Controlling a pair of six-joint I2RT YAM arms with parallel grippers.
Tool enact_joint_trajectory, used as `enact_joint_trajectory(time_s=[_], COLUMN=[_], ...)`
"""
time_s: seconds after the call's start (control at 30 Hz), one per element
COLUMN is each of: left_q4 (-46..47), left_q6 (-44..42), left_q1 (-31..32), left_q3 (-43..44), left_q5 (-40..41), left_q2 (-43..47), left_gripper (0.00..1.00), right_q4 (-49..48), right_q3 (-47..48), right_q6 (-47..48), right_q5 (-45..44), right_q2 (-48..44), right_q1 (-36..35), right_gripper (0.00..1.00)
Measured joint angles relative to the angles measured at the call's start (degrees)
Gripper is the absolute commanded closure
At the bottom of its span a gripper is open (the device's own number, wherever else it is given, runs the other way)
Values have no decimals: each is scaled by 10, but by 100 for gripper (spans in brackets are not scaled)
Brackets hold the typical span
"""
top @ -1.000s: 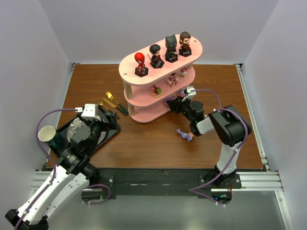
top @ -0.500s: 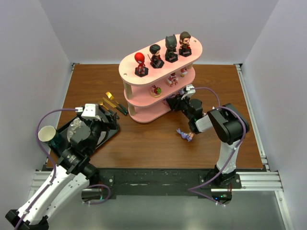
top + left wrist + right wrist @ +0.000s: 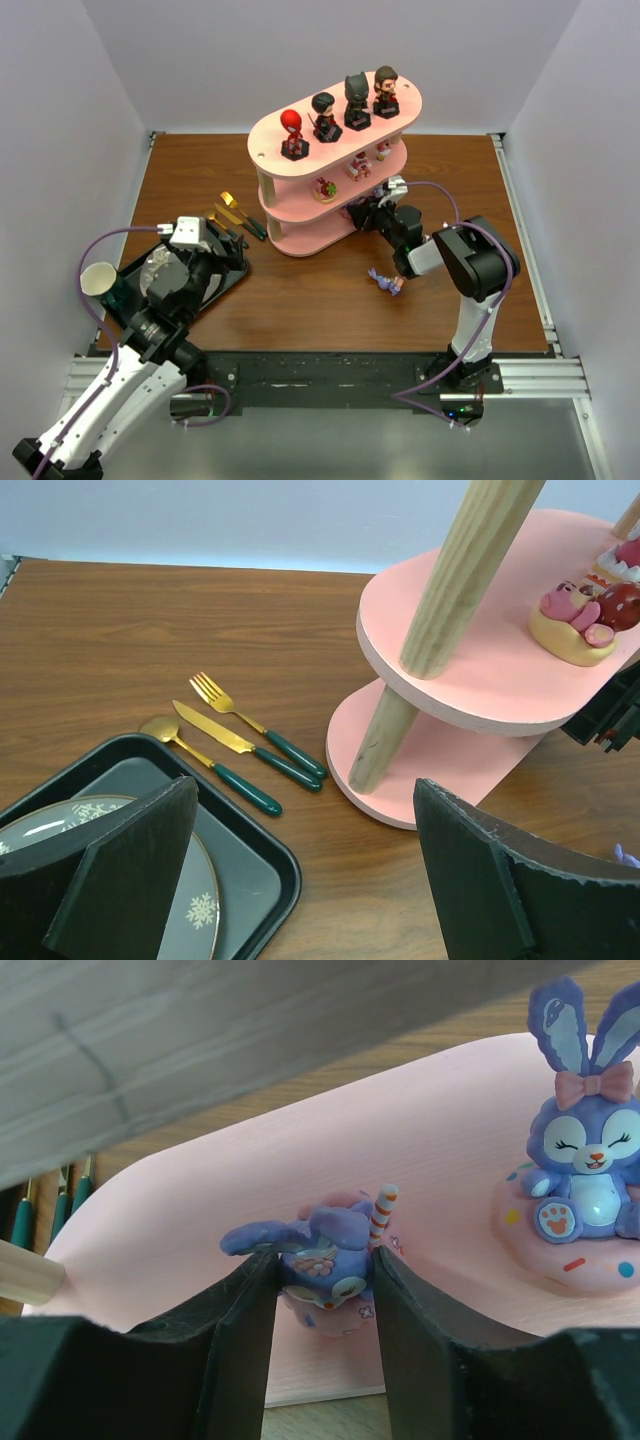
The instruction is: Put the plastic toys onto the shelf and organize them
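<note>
The pale pink shelf (image 3: 410,101) carries a red (image 3: 292,133), two black (image 3: 325,115) and a brown-haired figure (image 3: 386,91) on its top board, and small pink toys (image 3: 358,167) on the middle board. My right gripper (image 3: 325,1280) reaches in over the bottom board (image 3: 180,1230). Its fingers press both sides of a small purple bunny toy (image 3: 335,1250) that lies tilted on the board. A larger purple bunny on a pink base (image 3: 585,1160) stands to its right. One more purple toy (image 3: 386,281) lies on the table. My left gripper (image 3: 305,880) stands open and holds nothing.
A black tray (image 3: 228,285) with a plate (image 3: 160,270) sits under my left arm, with a paper cup (image 3: 97,280) at its left. A gold fork, knife and spoon with green handles (image 3: 250,745) lie between the tray and the shelf's wooden post (image 3: 385,735).
My right gripper has slid a little further left, in under the shelf's lower boards. The left arm has not moved.
</note>
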State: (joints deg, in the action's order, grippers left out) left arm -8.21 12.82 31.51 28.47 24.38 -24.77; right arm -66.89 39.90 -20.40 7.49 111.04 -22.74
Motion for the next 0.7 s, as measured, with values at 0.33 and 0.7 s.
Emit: enact_joint_trajectory(time_s=[0.33,0.7], left_q4=[0,0], left_q6=[0,0], left_q1=[0,-4], left_q3=[0,0], left_q5=[-2,-7], left_q2=[2,11], left_gripper=[6,6], right_q4=[8,35], right_q3=[0,-35], right_q6=[1,3], right_q5=[7,8], right_q2=[-4,-71], right_q1=[0,0], right_gripper=[42,35])
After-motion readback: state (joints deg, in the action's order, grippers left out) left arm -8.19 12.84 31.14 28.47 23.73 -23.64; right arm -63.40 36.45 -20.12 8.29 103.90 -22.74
